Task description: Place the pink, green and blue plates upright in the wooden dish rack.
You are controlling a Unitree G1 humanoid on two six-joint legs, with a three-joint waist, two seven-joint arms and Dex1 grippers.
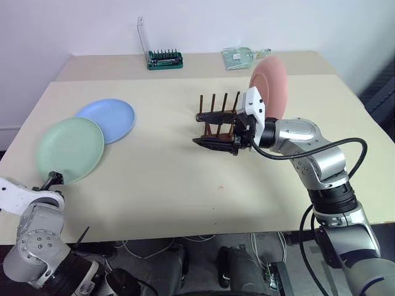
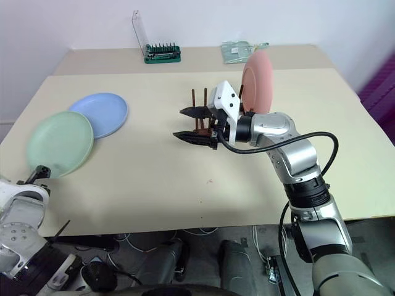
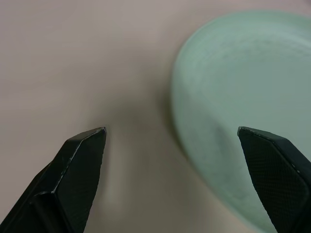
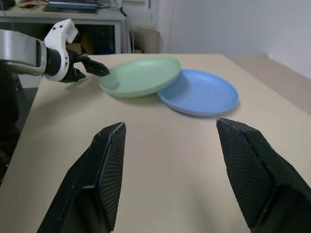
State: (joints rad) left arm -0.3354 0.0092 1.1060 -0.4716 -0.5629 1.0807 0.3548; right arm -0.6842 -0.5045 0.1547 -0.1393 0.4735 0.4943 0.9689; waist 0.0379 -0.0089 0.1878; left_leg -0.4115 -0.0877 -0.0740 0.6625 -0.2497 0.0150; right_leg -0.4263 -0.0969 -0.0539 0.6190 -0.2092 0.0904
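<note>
The left end effector sits low at the table's near left corner, fingers spread wide and empty; in the head views it is small and its tips are hard to separate, but the left wrist view shows both fingers well apart, one over bare table and the other over the near rim of the green plate. Whether a fingertip touches that rim cannot be told. The green plate lies flat and overlaps the edge of the blue plate, which lies flat just behind it; part of the blue plate's near rim is hidden under the green one. The right end effector hangs above the middle of the table, pointing toward the robot's left, fingers wide apart and holding nothing; the right wrist view confirms the gap. It stands in front of the rack, hiding the rails and the lower pegs, so only four peg tops are clear. The pink plate stands upright at the rack's right end; its lower edge is hidden behind the right wrist, so its seating between the pegs cannot be confirmed. At the far edge of the table are a green bit holder with a raised clear lid and a clear packet, its contents unreadable.
</note>
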